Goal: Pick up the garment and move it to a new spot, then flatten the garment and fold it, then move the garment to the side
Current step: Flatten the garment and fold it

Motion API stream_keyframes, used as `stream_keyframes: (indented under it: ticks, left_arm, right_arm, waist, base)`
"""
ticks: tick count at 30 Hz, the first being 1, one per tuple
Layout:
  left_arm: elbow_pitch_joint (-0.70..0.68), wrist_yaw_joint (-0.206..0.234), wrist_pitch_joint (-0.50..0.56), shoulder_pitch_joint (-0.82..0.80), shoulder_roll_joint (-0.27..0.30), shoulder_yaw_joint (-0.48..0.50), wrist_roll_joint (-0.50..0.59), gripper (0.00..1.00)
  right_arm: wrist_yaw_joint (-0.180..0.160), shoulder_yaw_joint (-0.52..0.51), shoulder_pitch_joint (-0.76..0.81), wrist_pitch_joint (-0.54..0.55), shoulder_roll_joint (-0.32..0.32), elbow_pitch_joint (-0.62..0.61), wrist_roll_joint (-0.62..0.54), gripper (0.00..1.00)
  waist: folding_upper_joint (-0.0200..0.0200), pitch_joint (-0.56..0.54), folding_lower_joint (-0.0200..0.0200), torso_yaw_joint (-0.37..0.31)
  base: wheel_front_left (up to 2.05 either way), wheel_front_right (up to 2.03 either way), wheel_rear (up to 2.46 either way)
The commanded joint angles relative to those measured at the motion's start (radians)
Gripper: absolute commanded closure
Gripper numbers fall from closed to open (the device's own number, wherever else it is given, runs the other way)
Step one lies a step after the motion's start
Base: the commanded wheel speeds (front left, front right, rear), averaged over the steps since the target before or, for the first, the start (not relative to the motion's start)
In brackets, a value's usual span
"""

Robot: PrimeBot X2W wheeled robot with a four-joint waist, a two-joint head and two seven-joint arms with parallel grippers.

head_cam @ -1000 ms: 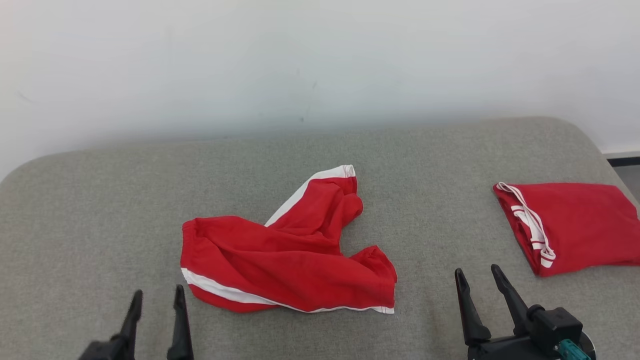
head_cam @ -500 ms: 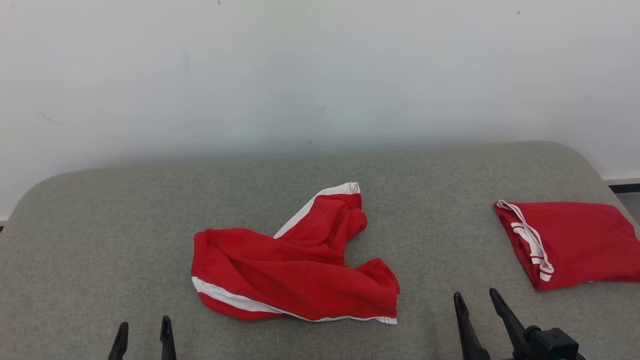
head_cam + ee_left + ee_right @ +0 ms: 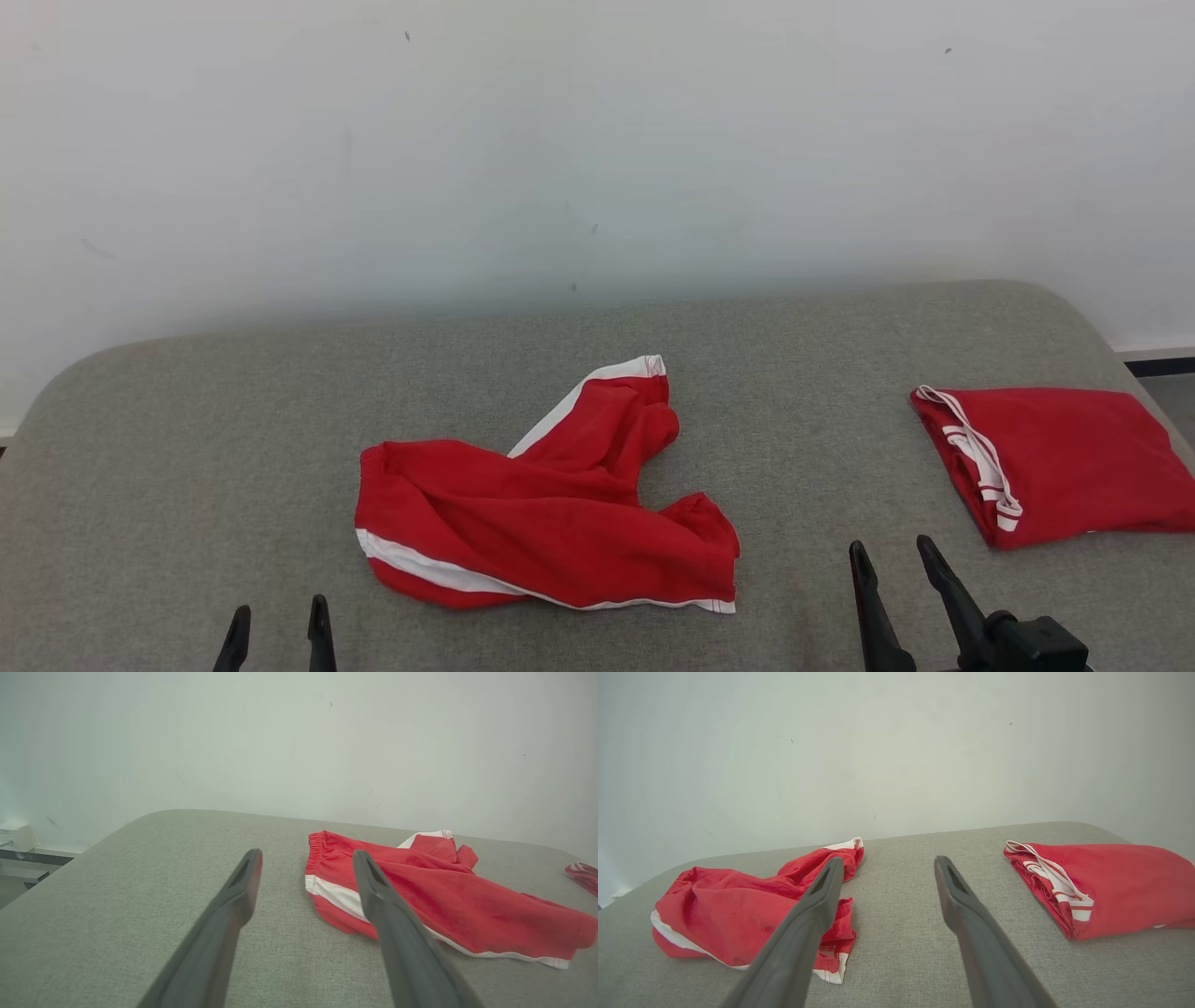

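Observation:
A crumpled red garment [image 3: 541, 509] with white side stripes, a pair of shorts, lies in a loose heap at the middle of the grey padded surface [image 3: 187, 448]. Both wrist views also take in this garment [image 3: 448, 900] [image 3: 738, 910]. My left gripper [image 3: 275, 625] stands open at the bottom left, short of the garment's near left corner and apart from it. My right gripper [image 3: 894, 562] stands open at the bottom right, between the crumpled garment and a folded one, touching neither. Nothing sits between either pair of fingers.
A second red garment [image 3: 1055, 462], folded flat with white stripes at its left edge, lies at the surface's right end [image 3: 1106, 886]. A pale wall [image 3: 597, 140] rises behind the far edge. The surface rounds off at its back corners.
The head camera has tilted up, so the whole scene sits lower in the picture and less of both grippers shows. The garments lie as before.

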Motion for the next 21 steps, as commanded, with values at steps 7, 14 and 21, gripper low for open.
stream_keyframes:
  ticks: [7,14,21]
  left_arm:
    - [0.052,-0.006,-0.001,-0.046,-0.007,-0.001,-0.008,0.0]
    - [0.079,-0.011,-0.001,-0.063,-0.009,0.003,0.001,0.0]
    - [0.093,-0.014,-0.001,-0.06,-0.011,0.004,0.008,0.0]
  right_arm:
    - [-0.003,0.003,0.008,-0.005,0.004,0.006,-0.009,0.0]
    - [-0.003,0.013,-0.006,-0.005,0.005,0.017,-0.008,0.0]
    - [-0.003,0.025,-0.013,-0.005,0.005,0.032,-0.005,0.0]
  waist:
    - [0.0001,0.005,0.0001,-0.005]
    - [0.0001,0.012,0.0001,-0.013]
    - [0.0001,0.02,0.0001,-0.013]
  base:
    - [0.0,0.0,0.0]
    - [0.0,0.0,0.0]
    - [0.0,0.0,0.0]
